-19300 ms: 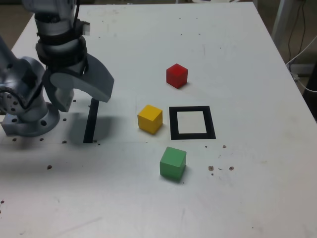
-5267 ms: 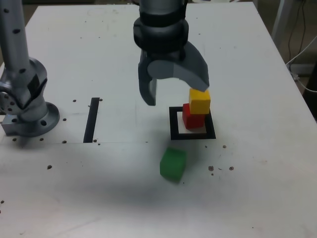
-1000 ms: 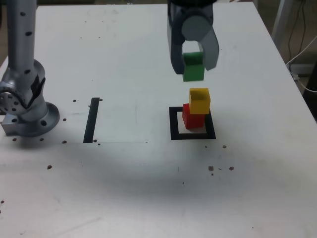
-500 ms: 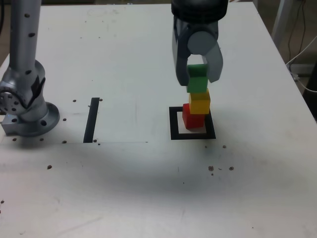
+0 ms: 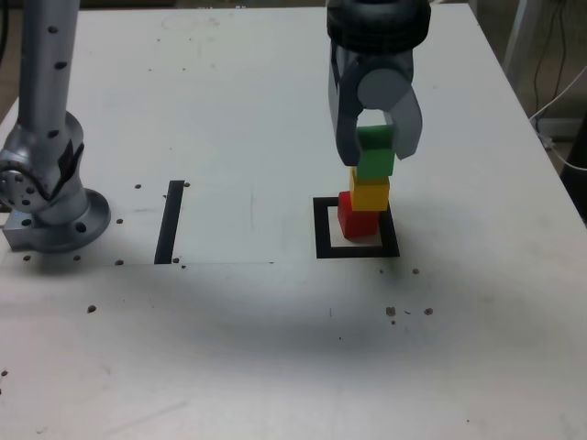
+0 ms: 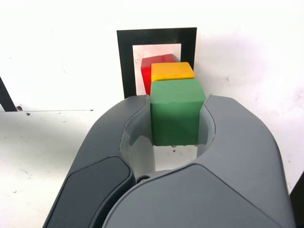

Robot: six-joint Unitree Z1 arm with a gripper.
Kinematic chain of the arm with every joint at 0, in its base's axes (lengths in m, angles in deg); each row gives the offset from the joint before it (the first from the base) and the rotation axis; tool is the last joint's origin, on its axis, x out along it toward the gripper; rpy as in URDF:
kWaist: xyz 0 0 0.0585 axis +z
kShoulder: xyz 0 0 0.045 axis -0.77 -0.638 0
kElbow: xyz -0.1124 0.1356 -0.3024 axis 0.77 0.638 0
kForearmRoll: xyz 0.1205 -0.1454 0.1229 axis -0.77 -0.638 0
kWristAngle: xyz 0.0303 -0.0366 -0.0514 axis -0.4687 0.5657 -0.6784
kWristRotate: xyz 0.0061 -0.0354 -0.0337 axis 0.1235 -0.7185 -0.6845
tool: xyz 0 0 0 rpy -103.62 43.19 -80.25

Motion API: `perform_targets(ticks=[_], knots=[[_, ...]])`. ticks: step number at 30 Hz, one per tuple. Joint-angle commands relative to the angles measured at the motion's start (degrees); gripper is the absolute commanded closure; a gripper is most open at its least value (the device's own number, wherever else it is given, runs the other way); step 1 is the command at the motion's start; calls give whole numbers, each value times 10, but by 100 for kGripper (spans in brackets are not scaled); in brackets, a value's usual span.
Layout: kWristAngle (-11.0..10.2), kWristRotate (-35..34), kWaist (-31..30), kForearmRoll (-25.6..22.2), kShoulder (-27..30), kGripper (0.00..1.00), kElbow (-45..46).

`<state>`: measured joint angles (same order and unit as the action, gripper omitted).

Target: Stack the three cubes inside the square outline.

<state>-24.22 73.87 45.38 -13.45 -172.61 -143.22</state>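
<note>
Now the gripper [image 5: 374,151] is clamped on the green cube [image 5: 375,154], right of centre in the exterior view. It seems to rest on the yellow cube [image 5: 370,193], though contact is hard to see. Yellow sits on the red cube [image 5: 353,219], inside the outline [image 5: 321,229].

- The outline [image 5: 356,249] lies on the table [image 5: 275,348], toward the exterior view's right.
- One cube [image 5: 356,218] stands inside the outline.
- A second cube [image 5: 370,192] sits on top of it, shifted a little to the exterior view's right.
- The third cube [image 5: 375,158] is on top of the second one, between the jaws of the gripper [image 5: 376,151].
- The strip [image 5: 170,222] lies well apart, to the exterior view's left of the outline.
- The arm base [image 5: 50,215] stands left of the strip.
</note>
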Motion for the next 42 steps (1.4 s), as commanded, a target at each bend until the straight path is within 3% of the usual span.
perform_targets(ticks=[1, 11, 15, 19, 25, 27, 42], knots=[[1, -1, 3, 1, -3, 92, 0], [5, -3, 4, 7, -7, 89, 8], [7, -3, 4, 7, -6, 81, 12], [10, -3, 4, 6, -5, 60, 18], [3, -10, 2, 13, 3, 9, 28], [-1, -14, 0, 13, 7, 2, 30], [-15, -24, -17, -4, 60, 0, 25]])
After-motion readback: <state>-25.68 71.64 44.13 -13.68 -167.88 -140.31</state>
